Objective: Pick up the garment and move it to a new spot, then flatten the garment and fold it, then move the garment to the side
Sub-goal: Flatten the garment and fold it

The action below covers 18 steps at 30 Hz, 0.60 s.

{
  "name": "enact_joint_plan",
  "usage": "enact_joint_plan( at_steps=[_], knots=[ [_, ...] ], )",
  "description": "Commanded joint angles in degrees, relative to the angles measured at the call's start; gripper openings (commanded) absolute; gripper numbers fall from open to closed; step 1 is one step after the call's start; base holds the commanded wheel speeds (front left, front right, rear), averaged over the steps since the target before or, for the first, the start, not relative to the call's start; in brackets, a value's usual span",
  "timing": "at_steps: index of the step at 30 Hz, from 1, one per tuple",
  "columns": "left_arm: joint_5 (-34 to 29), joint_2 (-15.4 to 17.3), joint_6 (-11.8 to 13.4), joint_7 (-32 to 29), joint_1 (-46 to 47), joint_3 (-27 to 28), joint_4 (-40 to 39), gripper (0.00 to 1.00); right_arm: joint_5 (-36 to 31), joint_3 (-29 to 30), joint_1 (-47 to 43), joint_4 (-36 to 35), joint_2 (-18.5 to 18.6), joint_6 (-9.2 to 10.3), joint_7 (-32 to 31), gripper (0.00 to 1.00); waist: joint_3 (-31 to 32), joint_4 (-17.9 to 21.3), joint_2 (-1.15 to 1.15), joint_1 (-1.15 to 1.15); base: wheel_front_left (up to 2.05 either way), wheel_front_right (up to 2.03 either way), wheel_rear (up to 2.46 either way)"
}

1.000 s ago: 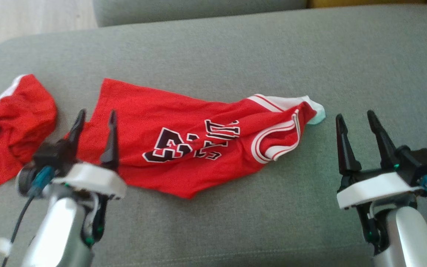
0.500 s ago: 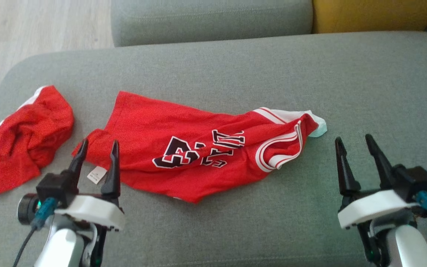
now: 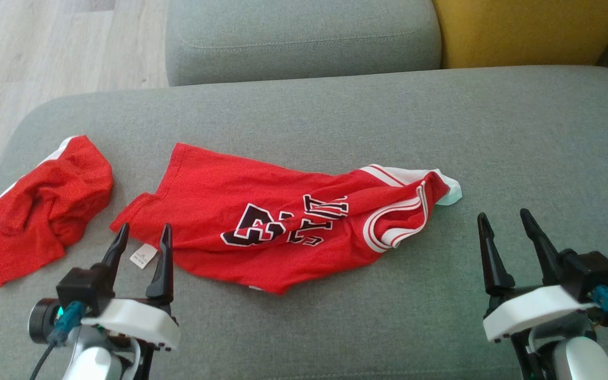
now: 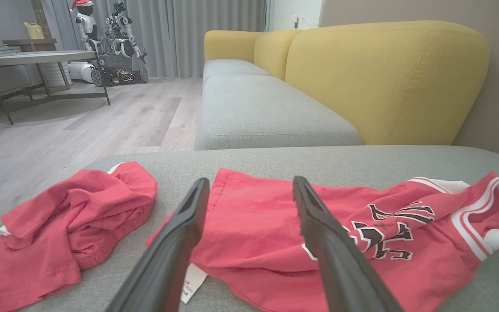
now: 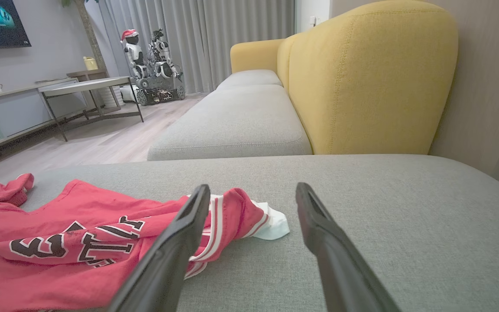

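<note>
Since the jersey (image 3: 262, 211) lies crumpled mid-frame on the grey cushion (image 3: 335, 121), I judge my left gripper (image 3: 144, 228) and right gripper (image 3: 502, 215), both wide and empty at the lower corners, should pinch its opposite ends, avoiding the second red garment (image 3: 40, 211).

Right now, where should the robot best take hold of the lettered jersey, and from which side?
Probably at its two ends: the left gripper on the hem corner beside the white label, the right gripper on the white-trimmed shoulder, both from the near edge. The jersey lies lengthwise across the cushion, so each end faces one gripper.
</note>
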State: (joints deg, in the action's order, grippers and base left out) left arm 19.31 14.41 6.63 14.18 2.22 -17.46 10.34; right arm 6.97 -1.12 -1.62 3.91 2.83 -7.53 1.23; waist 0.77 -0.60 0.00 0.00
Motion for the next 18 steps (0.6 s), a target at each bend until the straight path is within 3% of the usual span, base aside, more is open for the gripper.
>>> enact_joint_plan(
  at_steps=[1, 18],
  knots=[
    [0.1, 1.6, 0.4, 0.1, 2.0, 2.4, -2.3, 1.0, -0.3, -1.0, 1.4, -2.4, 0.6, 0.04, 0.0, 1.0, -0.1, -0.1, 0.0, 0.0, 0.0, 0.0, 0.0],
    [0.6, 1.9, 1.3, -0.1, 2.1, 2.2, -2.6, 1.0, -0.3, -1.2, 1.6, -2.5, 0.4, 0.04, -0.1, 1.0, -0.5, -0.2, 0.0, 0.0, 0.0, 0.0, 0.0]
  ],
)
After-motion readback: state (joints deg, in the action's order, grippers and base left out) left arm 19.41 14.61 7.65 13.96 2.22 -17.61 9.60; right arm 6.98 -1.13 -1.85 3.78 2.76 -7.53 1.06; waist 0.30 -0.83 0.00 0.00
